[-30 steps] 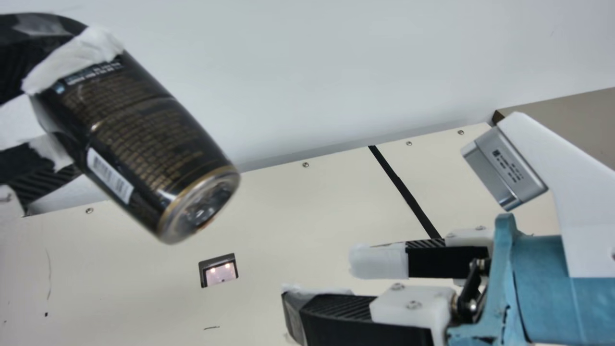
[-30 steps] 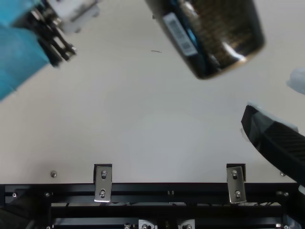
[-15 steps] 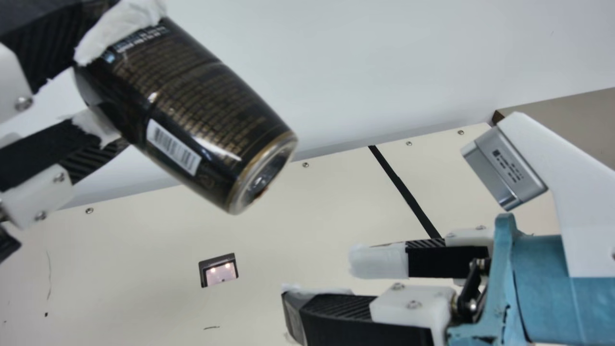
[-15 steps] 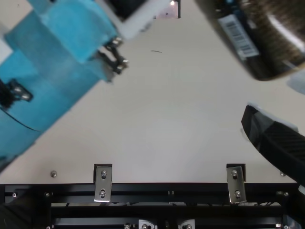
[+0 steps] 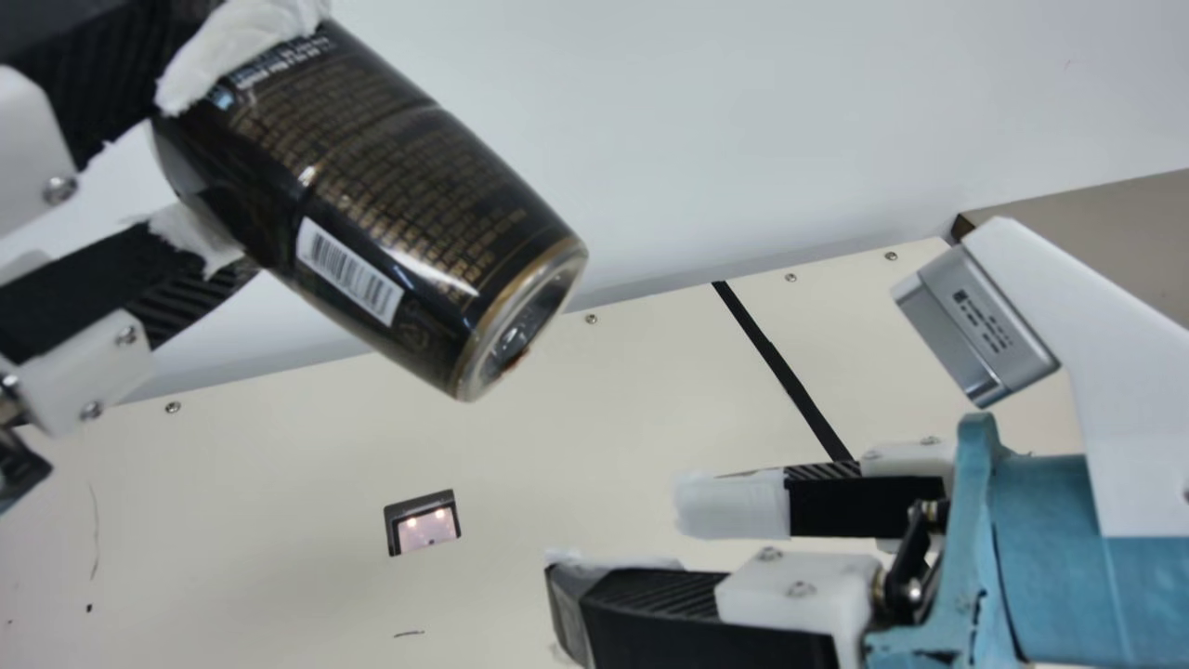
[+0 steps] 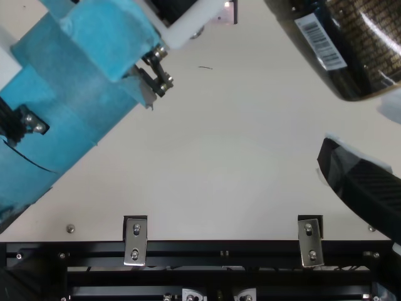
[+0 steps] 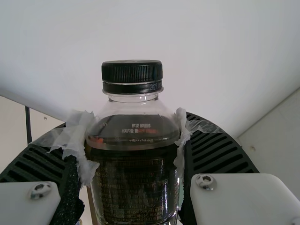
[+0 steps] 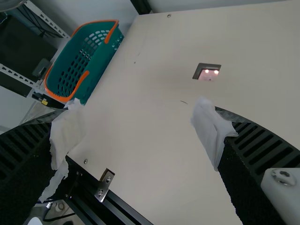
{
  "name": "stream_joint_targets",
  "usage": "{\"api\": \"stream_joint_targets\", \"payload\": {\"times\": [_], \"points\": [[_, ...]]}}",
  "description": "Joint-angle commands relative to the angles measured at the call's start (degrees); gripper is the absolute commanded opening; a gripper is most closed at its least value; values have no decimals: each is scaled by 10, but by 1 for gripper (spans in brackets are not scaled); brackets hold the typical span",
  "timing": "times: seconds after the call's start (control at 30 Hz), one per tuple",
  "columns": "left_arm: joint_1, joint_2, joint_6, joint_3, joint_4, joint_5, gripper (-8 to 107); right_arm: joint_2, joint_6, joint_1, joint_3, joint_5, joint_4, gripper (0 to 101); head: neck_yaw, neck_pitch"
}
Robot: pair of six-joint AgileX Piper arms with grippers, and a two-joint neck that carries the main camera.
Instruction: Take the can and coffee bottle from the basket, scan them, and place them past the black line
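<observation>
- Main view, ten o'clock: left claw (image 5: 212, 144) clamped on the tilted coffee bottle (image 5: 390, 214)
- Five o'clock: right claw (image 5: 620, 542), fingers apart
- Three o'clock: black line (image 5: 785, 369)

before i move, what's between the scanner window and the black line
Just bare cream tabletop in the main view, straight from the scanner window to the black line.

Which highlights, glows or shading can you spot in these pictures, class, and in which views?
Main view: a bright streak on the coffee bottle, two glowing spots in the scanner window; top view: another streak on the bottle; left wrist view: soft shading across the wall.
</observation>
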Motion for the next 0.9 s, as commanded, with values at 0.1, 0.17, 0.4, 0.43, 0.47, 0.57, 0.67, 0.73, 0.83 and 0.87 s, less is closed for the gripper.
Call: {"api": "stream_joint_targets", "payload": {"times": [0.1,0.17,0.4,0.43,0.47,0.57,0.67,0.73,0.83,0.87], "points": [[-1,0,-2,-1,3,0,10,0,0,0,0,0,0,101,-7,-20],[-6,1,-2,-3,5,-1,10,0,0,0,0,0,0,101,-7,-20],[-48,9,0,-15,-7,-8,10,0,0,0,0,0,0,101,-7,-20],[-54,10,0,-17,-11,-8,10,0,0,0,0,0,0,101,-7,-20],[-60,11,1,-19,-15,-10,10,0,0,0,0,0,0,101,-7,-20],[-59,11,0,-18,-15,-9,10,0,0,0,0,0,0,101,-7,-20],[-59,11,0,-18,-15,-8,10,0,0,0,0,0,0,101,-7,-20],[-59,11,0,-18,-15,-8,10,0,0,0,0,0,0,101,-7,-20],[-59,11,0,-18,-15,-8,10,0,0,0,0,0,0,101,-7,-20],[-59,11,0,-18,-15,-8,10,0,0,0,0,0,0,101,-7,-20]]}}
